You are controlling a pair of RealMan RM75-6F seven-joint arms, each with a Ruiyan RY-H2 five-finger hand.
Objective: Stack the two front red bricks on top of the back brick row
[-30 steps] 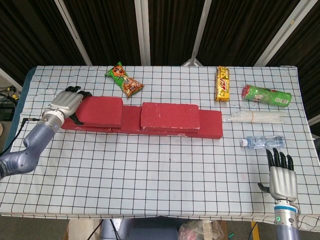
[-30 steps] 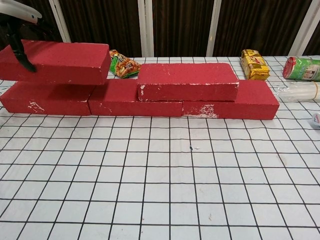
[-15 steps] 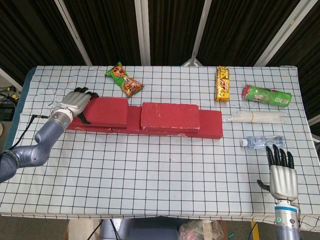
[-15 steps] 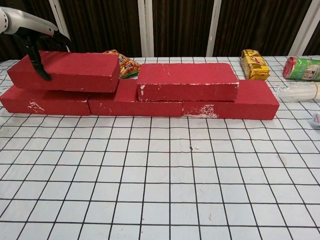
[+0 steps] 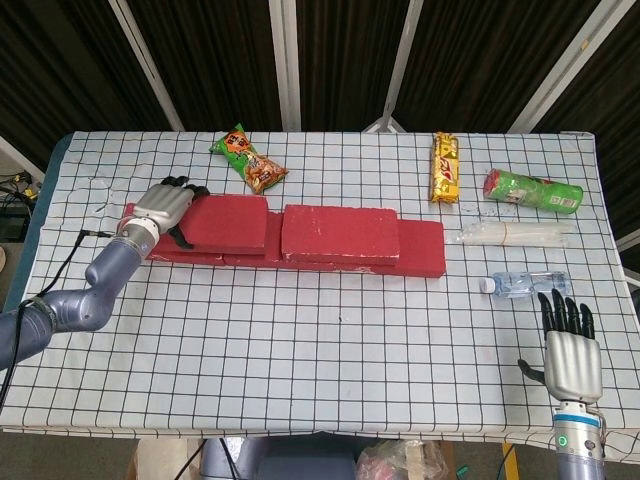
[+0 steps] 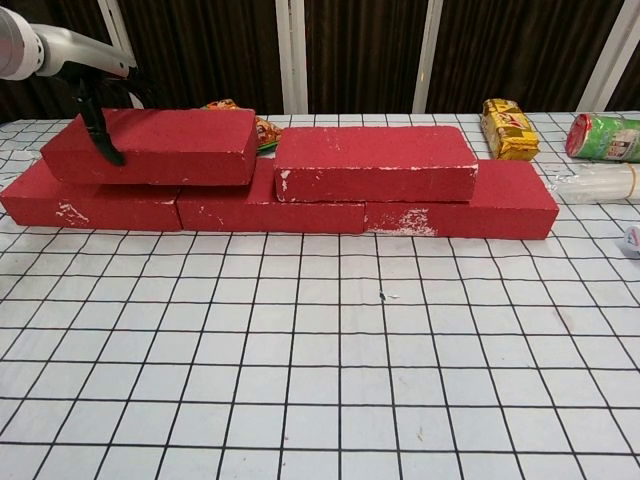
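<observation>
A row of red bricks lies across the far half of the table. Above it are two more red bricks: the right one sits free on the row, and the left one is held just over the row, a narrow gap away from it. My left hand grips the left end of that left brick, with only the dark thumb down over its front face. My right hand hovers near the table's front right corner, fingers straight, holding nothing. It shows only in the head view.
Behind the bricks lie a green snack bag, a yellow packet and a green canister. A clear wrapped tube and a small water bottle lie right of the row, close to my right hand.
My left hand has carried the top left brick rightward along the row, closing most of the gap to the other top brick. My right hand has barely shifted.
</observation>
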